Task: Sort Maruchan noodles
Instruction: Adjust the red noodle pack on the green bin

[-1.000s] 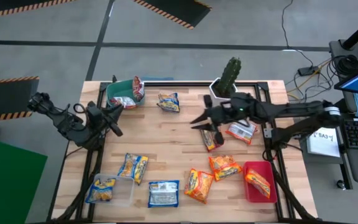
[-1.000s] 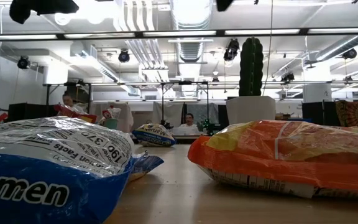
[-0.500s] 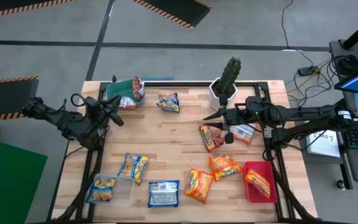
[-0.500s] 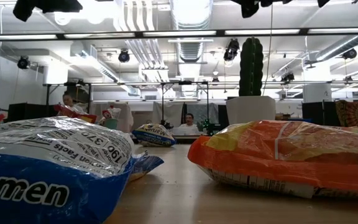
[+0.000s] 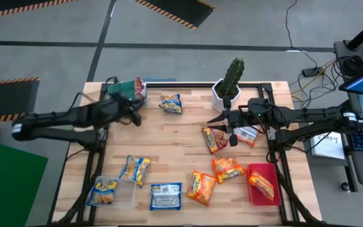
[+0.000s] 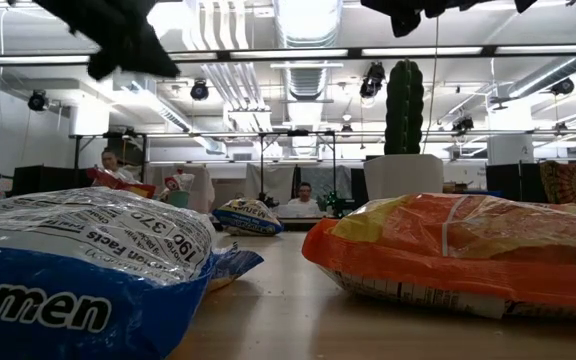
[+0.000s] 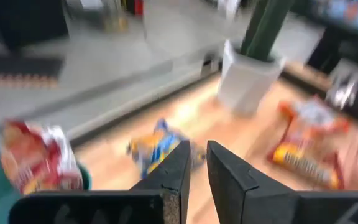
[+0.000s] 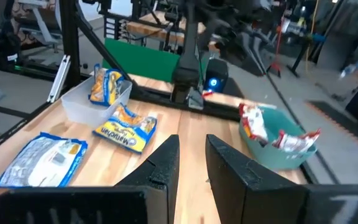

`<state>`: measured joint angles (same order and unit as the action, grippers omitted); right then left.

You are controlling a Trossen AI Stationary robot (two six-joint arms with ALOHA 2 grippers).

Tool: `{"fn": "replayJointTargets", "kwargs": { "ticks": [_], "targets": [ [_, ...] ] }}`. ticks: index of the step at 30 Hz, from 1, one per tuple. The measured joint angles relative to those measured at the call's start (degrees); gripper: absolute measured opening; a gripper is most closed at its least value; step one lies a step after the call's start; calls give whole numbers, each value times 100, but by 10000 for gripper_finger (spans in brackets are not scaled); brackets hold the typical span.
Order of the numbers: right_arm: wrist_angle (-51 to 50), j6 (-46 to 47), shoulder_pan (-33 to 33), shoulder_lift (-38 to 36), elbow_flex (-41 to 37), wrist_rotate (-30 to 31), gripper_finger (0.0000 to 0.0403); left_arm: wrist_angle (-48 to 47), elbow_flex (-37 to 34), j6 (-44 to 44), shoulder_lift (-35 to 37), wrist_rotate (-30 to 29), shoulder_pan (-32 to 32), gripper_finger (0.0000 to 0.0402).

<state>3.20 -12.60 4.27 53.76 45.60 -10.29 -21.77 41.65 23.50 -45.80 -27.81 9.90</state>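
High view: left pincer (image 5: 133,112) hovered beside green plastic tray (image 5: 120,90), fingers nearly together, empty. Right pincer (image 5: 218,118) hung by red-silver crinkly noodle packet (image 5: 213,139), likewise narrow, empty. Other packets lay scattered on wooden bench (image 5: 178,148).

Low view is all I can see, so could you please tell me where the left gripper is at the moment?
Observer: The left gripper hovers beside the green tray, near the table's left edge.
Operator: Thank you. And the right gripper?
Observer: The right gripper hangs between the cactus pot and a red-silver packet.
Operator: Is either one carrying a packet?
Observer: No, both wrist views show nothing between the fingers.
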Motion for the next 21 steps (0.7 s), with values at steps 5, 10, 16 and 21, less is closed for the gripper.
{"fn": "replayJointTargets", "kwargs": {
  "ticks": [5, 10, 16, 21],
  "targets": [
    [-96, 256, 0, 0, -4, -4, 68, -593, 0, -378, -748, 1454, 1281, 36],
    [-188, 398, 0, 0, -4, -8, 68, -1141, 124, -1010, -1472, 1916, 1851, 39],
    [-201, 416, 0, 9, -4, -10, 68, -2801, 1211, -1403, -2352, 1507, 1871, 58],
    [-200, 497, 0, 121, -4, -10, 68, -4066, 1963, -1706, -3224, 810, 1891, 96]
  ]
}}
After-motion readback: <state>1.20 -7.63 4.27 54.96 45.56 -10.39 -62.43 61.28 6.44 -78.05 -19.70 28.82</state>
